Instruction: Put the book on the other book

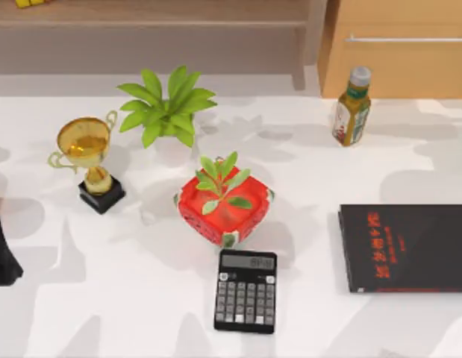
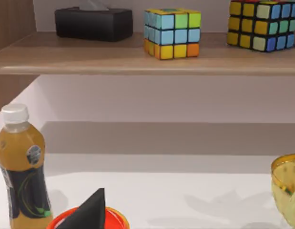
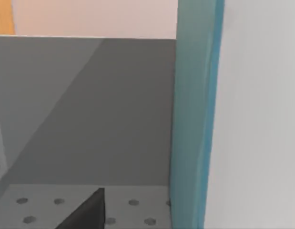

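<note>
Left hand: parked at the left edge of the worktop (image 1: 81, 298), seen from above as a dark shape (image 1: 3, 250); one dark fingertip (image 2: 90, 210) shows in the left wrist view; cannot tell how far open it is.
Right hand: one dark fingertip (image 3: 87, 210) shows in the right wrist view; cannot tell whether it is open or closed, or whether it has hold of anything.
Teal-blue book: (image 3: 195, 114) stands right up close in front of the right hand as a tall teal edge with a pale face beside it; contact with the fingers cannot be judged.
Black book: (image 1: 406, 247) lies flat at the right side of the worktop, red characters up, nothing on top of it, well apart from the left hand.
Calculator: (image 1: 245, 291) near the front edge, between the left hand and the black book.
Red pot with plant: (image 1: 225, 205) just behind the calculator.
Trophy: (image 1: 89, 160) nearest the left hand, back left.
Green plant: (image 1: 167, 108) behind the red pot.
Juice bottle: (image 1: 351, 108) at the back right, behind the black book.
</note>
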Available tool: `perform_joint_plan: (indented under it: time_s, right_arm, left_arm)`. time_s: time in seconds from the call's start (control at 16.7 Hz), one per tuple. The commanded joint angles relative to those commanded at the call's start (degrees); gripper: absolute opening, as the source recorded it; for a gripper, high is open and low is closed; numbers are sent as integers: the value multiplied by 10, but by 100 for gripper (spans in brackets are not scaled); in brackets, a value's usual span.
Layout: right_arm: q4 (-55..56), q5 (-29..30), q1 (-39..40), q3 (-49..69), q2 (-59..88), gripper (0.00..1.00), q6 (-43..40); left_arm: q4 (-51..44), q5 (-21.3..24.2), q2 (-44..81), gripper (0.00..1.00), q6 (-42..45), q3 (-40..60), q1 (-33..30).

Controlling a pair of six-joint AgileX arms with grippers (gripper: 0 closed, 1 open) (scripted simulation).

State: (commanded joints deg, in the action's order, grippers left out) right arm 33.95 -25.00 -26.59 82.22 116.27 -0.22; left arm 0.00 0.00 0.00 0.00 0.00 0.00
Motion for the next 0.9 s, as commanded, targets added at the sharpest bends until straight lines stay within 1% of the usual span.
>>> perform_joint_plan:
  time_s: [0.42, 0.66, 0.9]
  right_arm:
    - [-27, 14, 11, 82, 53, 100, 0]
    - [-29, 15, 12, 88, 57, 100, 0]
    - [-29, 15, 12, 88, 57, 70, 0]
  left_arm:
    - [0, 0, 0, 100, 0, 0, 0]
    - [0, 0, 0, 100, 0, 0, 0]
    - [0, 0, 0, 100, 0, 0, 0]
